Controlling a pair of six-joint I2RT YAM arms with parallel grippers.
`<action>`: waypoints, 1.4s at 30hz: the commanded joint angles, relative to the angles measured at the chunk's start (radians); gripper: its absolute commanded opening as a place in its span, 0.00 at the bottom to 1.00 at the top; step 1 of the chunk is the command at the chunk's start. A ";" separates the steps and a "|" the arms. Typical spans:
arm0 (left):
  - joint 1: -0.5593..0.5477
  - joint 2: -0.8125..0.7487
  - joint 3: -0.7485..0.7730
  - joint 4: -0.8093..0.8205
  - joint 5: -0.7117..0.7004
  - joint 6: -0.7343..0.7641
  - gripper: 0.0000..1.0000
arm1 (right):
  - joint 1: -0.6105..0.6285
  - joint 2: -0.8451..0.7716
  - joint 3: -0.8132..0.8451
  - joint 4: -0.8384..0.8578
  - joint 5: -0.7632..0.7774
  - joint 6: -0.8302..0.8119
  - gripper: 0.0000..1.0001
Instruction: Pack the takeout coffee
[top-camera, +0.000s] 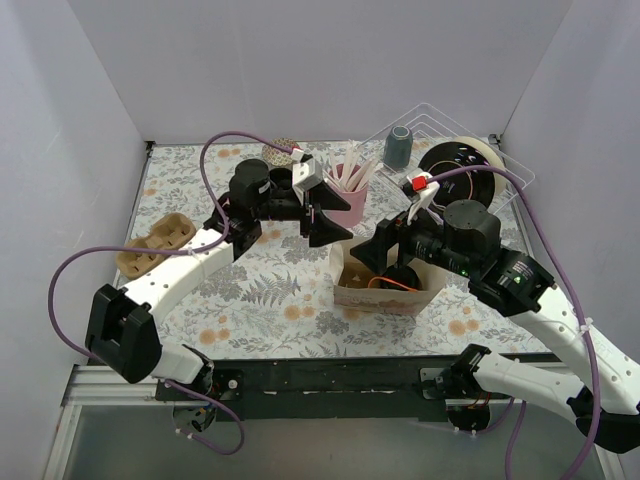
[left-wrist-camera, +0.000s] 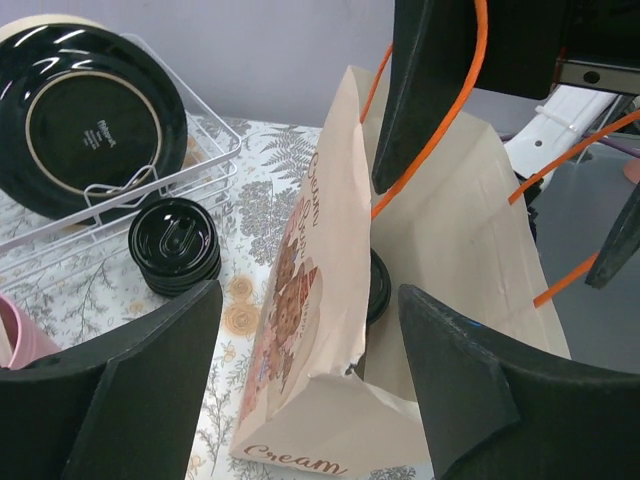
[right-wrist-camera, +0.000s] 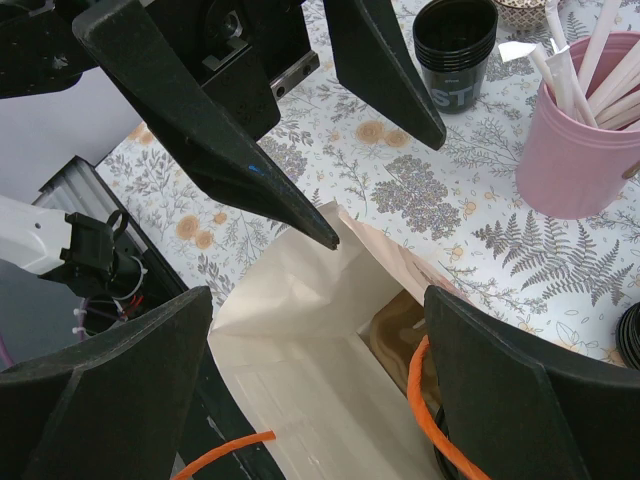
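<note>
The paper bag (top-camera: 385, 290) stands open mid-table, with orange handles (left-wrist-camera: 430, 150). A black cup with a glossy round lid, the takeout coffee (left-wrist-camera: 378, 287), sits inside it against the printed wall; only its rim shows. In the right wrist view it is a dark edge (right-wrist-camera: 440, 462) under a handle. My left gripper (top-camera: 325, 228) is open and empty, its jaws by the bag's back left corner. My right gripper (top-camera: 385, 262) is open and empty above the bag's mouth (right-wrist-camera: 318, 300).
A stack of black lids (left-wrist-camera: 175, 247) lies beside the bag. A black plate (left-wrist-camera: 90, 115) stands in the wire rack, with a grey-blue tumbler (top-camera: 398, 147). A pink cup of straws (right-wrist-camera: 590, 140), lidless black cups (right-wrist-camera: 455, 45) and a cardboard carrier (top-camera: 155, 243) stand around.
</note>
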 joint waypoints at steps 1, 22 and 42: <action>-0.014 0.023 0.061 0.036 0.079 -0.001 0.70 | -0.006 -0.010 0.011 0.010 -0.018 0.008 0.93; -0.079 0.118 0.136 -0.107 0.079 0.111 0.30 | -0.015 0.003 0.027 0.002 -0.001 0.012 0.94; -0.077 0.100 0.156 -0.140 0.061 0.119 0.00 | -0.021 -0.017 0.090 -0.227 0.031 0.042 0.90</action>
